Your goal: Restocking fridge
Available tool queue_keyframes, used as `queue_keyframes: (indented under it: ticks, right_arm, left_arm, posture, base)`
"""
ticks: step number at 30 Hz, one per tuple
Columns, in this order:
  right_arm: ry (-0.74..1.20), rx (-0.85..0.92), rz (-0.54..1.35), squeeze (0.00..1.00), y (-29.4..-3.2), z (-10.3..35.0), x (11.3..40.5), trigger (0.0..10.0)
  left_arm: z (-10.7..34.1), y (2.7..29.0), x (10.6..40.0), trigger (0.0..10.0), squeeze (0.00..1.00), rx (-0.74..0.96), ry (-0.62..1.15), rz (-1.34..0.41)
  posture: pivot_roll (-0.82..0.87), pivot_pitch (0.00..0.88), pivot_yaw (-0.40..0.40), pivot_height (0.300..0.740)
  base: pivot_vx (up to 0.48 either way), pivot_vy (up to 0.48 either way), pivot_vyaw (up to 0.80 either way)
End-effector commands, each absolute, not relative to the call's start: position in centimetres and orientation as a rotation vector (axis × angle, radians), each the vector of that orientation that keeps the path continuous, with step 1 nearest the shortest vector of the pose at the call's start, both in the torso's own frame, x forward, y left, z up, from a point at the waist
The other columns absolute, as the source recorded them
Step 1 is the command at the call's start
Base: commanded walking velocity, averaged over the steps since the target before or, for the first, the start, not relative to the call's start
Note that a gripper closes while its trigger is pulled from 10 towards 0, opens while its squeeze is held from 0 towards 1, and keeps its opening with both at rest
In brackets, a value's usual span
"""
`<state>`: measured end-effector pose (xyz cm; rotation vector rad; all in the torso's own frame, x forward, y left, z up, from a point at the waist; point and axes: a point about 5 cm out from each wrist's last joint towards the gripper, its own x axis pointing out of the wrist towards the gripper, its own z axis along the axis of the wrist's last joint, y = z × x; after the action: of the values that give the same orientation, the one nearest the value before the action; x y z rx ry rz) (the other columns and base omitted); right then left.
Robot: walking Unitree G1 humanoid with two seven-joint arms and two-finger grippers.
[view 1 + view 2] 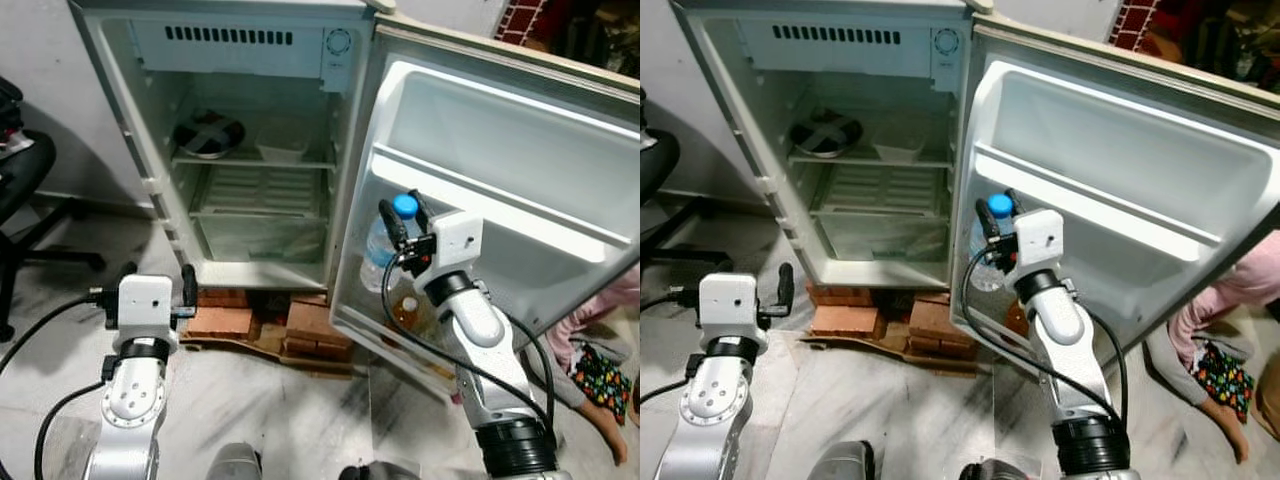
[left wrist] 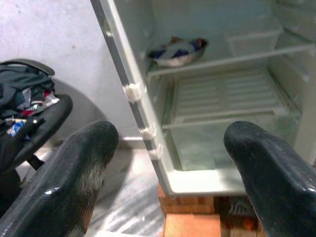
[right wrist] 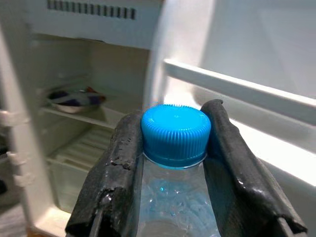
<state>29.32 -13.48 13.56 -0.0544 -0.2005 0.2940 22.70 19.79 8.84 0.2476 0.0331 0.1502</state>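
Your left gripper [image 1: 150, 290] hung low before the open fridge [image 1: 250, 150], fingers spread on nothing. A bowl [image 1: 208, 133] sat on the upper shelf. Your right gripper [image 3: 173, 143] was clamped on the neck of the water bottle [image 1: 385, 245], just under its blue cap [image 3: 175, 133], at the door's lower rack [image 1: 420, 340]. You risked the bottle swinging, catching the rack's rail and tipping out; that high neck grip gave little control.
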Motion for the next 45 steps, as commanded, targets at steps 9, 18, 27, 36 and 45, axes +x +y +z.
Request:
queue_keyframes:
  ticks: [9,18,27,36,45]
  right_arm:
    - [-0.22,-0.035,0.306,0.0,-12.93,13.7,28.97,10.0]
    - [-0.224,-0.041,0.313,0.0,-12.88,13.78,29.07,10.0]
    - [-0.228,-0.038,0.318,0.0,-12.81,13.84,29.13,10.0]
    - [-0.231,-0.051,0.323,0.0,-12.71,13.82,29.11,10.0]
    - [-0.233,-0.054,0.328,0.0,-12.67,13.74,28.99,10.0]
  left_arm:
    - [9.04,20.2,22.61,10.0,0.0,0.268,0.032,0.15]
    - [9.19,20.09,22.69,10.0,0.0,0.267,0.028,0.147]
    - [9.43,20.12,22.82,10.0,0.0,0.274,0.016,0.155]
    - [9.57,20.34,22.95,10.0,0.0,0.28,0.016,0.165]
    - [9.8,20.29,22.93,10.0,0.0,0.28,0.01,0.164]
  posture:
    - [0.12,0.104,-0.05,0.736]
    - [0.12,0.105,-0.049,0.673]
    - [0.12,0.107,-0.05,0.633]
    - [0.12,0.108,-0.05,0.633]
    - [0.12,0.115,-0.05,0.633]
  base:
    - [0.0,0.0,0.0]
    - [0.0,0.0,0.0]
    - [0.0,0.0,0.0]
    - [0.0,0.0,0.0]
    - [0.0,0.0,0.0]
